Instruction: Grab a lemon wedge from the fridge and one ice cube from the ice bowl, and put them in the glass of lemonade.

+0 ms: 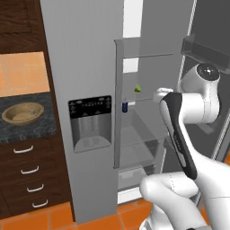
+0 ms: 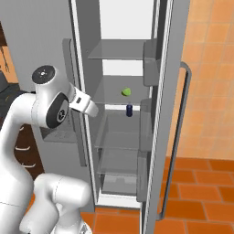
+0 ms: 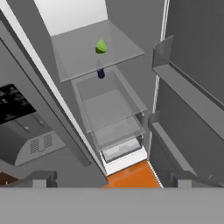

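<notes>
The fridge (image 2: 87, 27) stands with its right door swung open; on a glass shelf (image 3: 83, 57) well ahead of the fingers lies the lemon wedge (image 3: 101, 47), and just below it a small dark bottle (image 3: 100, 73), perhaps on the next shelf, though that is hard to tell; the ice bowl (image 1: 22, 112) sits on the counter (image 1: 27, 128), far to the left; the arm is bent at the elbow, hand aimed into the compartment; the gripper (image 3: 109, 177) is spread wide, holding nothing.
</notes>
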